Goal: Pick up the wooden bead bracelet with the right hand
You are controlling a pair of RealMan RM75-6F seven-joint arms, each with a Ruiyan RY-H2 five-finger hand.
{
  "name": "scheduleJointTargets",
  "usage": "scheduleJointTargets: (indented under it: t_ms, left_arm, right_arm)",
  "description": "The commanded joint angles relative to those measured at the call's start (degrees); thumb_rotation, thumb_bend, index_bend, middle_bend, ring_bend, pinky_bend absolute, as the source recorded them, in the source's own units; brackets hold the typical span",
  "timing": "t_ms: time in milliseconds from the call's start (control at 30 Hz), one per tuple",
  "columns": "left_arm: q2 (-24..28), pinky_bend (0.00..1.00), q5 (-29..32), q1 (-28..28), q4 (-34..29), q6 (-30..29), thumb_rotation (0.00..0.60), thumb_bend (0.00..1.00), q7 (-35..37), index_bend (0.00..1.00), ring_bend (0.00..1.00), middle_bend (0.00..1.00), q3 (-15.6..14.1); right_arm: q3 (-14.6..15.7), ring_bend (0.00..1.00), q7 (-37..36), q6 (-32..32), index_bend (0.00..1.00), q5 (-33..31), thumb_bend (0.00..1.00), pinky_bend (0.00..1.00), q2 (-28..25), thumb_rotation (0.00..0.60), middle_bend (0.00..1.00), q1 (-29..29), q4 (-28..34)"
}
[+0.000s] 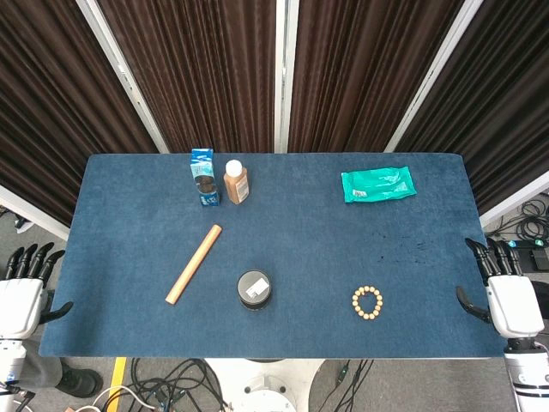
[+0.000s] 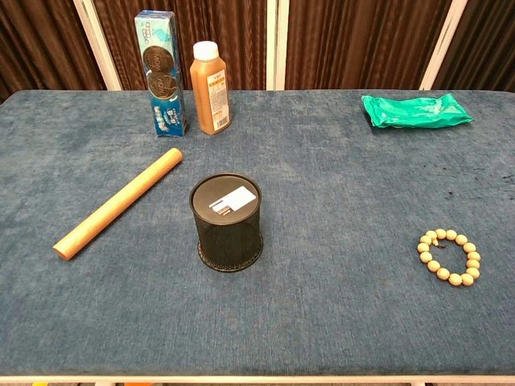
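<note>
One wooden bead bracelet [image 1: 367, 302] on the blue counter [image 1: 326, 249]; one wooden rolling stick [image 1: 194, 263]; one black mesh cup [image 1: 255, 289], upturned with a white label on its base; one blue biscuit box [image 1: 202, 177], upright; one bottle of brown drink [image 1: 236, 182] with a white cap; one green packet of wipes [image 1: 378, 184]. Six loose things in all. Two of the robot hand kind: left robot hand [image 1: 24, 292] and right robot hand [image 1: 506, 292], each off a counter end

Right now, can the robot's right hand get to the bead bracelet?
Probably yes. The right hand waits open at the table's edge, and the wooden bead bracelet lies nearby on bare cloth, with nothing between them.
</note>
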State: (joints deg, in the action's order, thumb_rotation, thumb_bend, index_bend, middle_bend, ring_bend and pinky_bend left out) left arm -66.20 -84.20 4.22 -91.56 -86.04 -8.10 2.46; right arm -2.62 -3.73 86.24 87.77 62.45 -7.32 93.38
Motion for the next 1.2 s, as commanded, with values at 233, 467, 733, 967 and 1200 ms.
scheduleJointTargets:
  t_ms: [233, 467, 733, 967, 1200]
  left_arm:
    - [-0.08, 0.02, -0.30, -0.53, -0.47, -1.15, 0.600, 0.00, -0.31, 0.17, 0.01, 0.08, 0.08]
    - [-0.13, 0.02, -0.37, -0.45, -1.01, -1.05, 0.600, 0.00, -0.71, 0.17, 0.01, 0.08, 0.13]
    - [0.26, 0.02, -0.17, -1.07, -1.27, -1.54, 0.600, 0.00, -0.58, 0.17, 0.01, 0.08, -0.07]
    - [0.34, 0.02, 0.25, -1.16, -1.25, -1.22, 0.600, 0.00, -0.44, 0.17, 0.01, 0.08, -0.03]
    - [0.31, 0.02, 0.48, -1.22, -0.70, -1.02, 0.600, 0.00, 0.26, 0.17, 0.01, 0.08, 0.03]
  right_arm:
    - [0.25, 0.00, -1.10, -0.14, 0.06, 1.64, 0.27, 0.00, 0.01, 0.576, 0.14, 0.00, -0.41]
    - [2.96, 0.00, -2.21, -7.39, 0.18, 7.81, 0.27, 0.00, 1.77, 0.586, 0.28, -4.49, -1.93]
    - [3.02, 0.00, 7.33, -21.99, 0.35, 9.02, 0.29, 0.00, 9.10, 0.600, 0.33, -13.46, -8.00]
    - [3.52, 0.00, 14.38, -26.36, 0.44, 10.60, 0.28, 0.01, 16.17, 0.600, 0.34, -17.43, -15.24]
    - [4.48, 0.01, 16.67, -24.29, 0.46, 12.70, 0.22, 0.02, 23.02, 0.600, 0.36, -18.30, -22.92]
